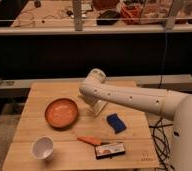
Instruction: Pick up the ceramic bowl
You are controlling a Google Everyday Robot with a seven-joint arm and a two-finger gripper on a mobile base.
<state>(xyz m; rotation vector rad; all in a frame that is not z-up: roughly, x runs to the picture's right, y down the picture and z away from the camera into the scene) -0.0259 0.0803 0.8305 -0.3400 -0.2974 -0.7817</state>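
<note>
The ceramic bowl (61, 112) is a shallow terracotta-orange dish. It stands upright on the wooden table (49, 90), left of centre. My white arm reaches in from the right, with its elbow (95, 77) above the middle of the table. The gripper (97, 106) hangs below that elbow, just right of the bowl's rim and apart from it. Its jaws stand open and nothing is between them. The arm partly hides the gripper from above.
A white cup (42, 148) stands near the table's front left corner. A blue sponge (116, 122) lies to the right of the gripper. An orange carrot-like item (89, 141) and a small printed packet (110, 149) lie near the front edge. Cables (161, 140) hang off the right side.
</note>
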